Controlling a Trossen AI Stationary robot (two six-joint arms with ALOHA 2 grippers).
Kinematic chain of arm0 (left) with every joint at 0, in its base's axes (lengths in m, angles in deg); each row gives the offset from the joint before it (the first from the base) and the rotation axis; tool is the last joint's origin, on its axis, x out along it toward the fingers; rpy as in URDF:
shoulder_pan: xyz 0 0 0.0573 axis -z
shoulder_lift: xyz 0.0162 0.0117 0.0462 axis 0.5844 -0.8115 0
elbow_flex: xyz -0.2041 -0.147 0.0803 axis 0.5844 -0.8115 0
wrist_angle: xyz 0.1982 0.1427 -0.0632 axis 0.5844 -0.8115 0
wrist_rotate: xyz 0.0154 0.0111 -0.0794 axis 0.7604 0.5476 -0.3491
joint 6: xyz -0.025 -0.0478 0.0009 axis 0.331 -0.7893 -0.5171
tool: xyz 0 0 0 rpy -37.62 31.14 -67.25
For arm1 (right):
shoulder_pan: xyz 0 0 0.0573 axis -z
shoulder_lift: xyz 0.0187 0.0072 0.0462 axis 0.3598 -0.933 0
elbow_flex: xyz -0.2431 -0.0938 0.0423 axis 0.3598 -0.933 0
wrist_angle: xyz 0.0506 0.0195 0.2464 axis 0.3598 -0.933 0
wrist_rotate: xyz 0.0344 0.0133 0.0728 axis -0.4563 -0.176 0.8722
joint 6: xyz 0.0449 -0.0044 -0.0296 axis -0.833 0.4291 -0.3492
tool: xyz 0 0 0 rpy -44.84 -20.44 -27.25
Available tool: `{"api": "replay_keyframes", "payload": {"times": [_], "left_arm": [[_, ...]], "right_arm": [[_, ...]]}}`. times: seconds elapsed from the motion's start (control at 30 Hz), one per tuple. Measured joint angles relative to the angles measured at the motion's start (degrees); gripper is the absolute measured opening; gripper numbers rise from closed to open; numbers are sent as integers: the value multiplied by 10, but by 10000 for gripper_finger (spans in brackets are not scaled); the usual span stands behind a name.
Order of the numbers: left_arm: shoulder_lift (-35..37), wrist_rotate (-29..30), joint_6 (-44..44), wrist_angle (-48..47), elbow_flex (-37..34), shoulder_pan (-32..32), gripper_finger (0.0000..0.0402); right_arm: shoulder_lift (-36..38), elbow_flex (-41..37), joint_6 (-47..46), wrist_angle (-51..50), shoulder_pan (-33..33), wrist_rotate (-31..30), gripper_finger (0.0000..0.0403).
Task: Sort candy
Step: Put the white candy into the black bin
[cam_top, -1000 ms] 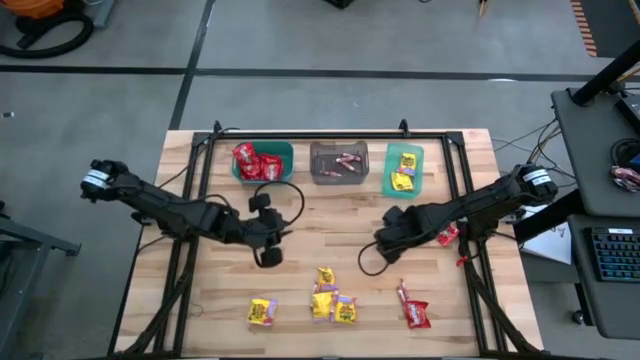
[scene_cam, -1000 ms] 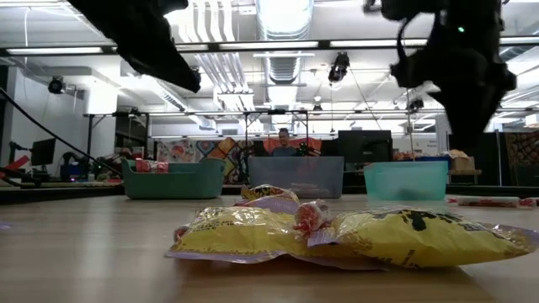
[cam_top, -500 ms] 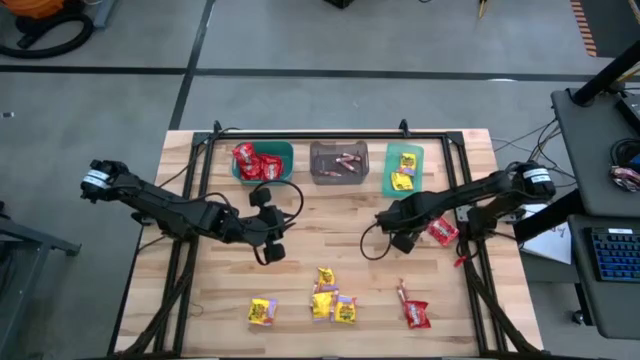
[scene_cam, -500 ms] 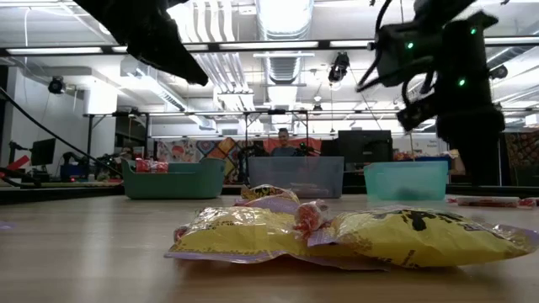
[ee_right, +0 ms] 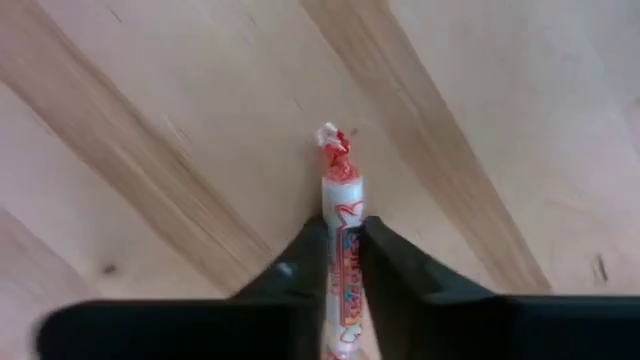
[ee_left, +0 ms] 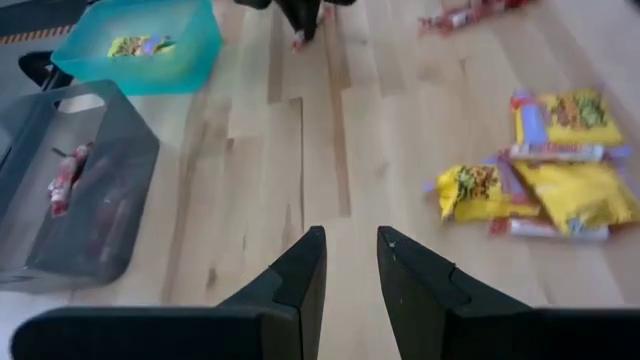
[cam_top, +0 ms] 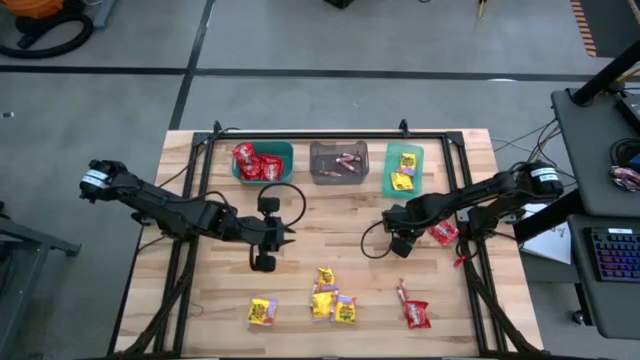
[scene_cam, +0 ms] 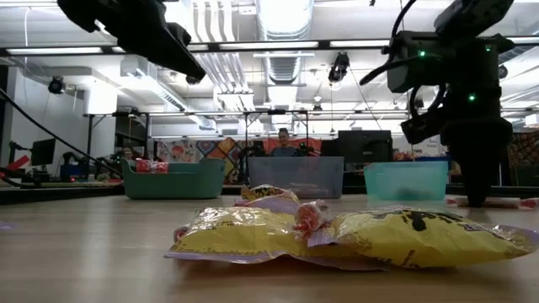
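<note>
right wrist view: we see right pincer (ee_right: pixel 343 262) clamped on a thin twisted-end candy stick (ee_right: pixel 341 205), pressed to the wooden plank counter (ee_right: pixel 150 120)
high view: stick hidden; right pincer (cam_top: pixel 402 244) just beside red packet (cam_top: pixel 443 233)
left pincer (ee_left: pixel 348 270): slightly apart, empty, above counter
loose candy (cam_top: pixel 331 300): crinkly foil, near edge

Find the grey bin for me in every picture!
High view: grey bin is the middle of three bins at the table's far edge.
Low view: centre, far back.
Left wrist view: in view, next to the landmark bin.
Right wrist view: not in it.
Shared landmark: the light teal bin beside it.
</note>
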Motion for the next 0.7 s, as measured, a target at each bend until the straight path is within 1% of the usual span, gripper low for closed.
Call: {"api": "replay_keyframes", "payload": {"times": [0.17, 0.27, 0.33, 0.4, 0.47, 0.57, 0.63, 0.7], "left_arm": [[0, 4, -46, 69, -29, 0, 78], [0, 6, -88, 74, -43, 0, 78], [0, 25, -116, 76, -50, 0, 78], [0, 47, -142, 75, -57, 1, 78], [0, 50, -158, 75, -63, 0, 78], [0, 50, -160, 73, -66, 0, 78], [0, 50, -154, 70, -65, 0, 78], [0, 50, -144, 69, -63, 0, 78]], "right_arm": [[4, 20, 18, 6, 0, -3, 11], [13, 43, 48, 11, 1, 15, 8], [25, 63, 68, 25, 4, 18, 8], [40, 81, 94, 84, 10, 19, 8], [47, 93, 127, 159, 20, 18, 8], [51, 114, 194, 291, 42, 17, 8], [51, 127, 245, 371, 62, 3, 8], [41, 135, 294, 451, 81, -29, 8]]}}
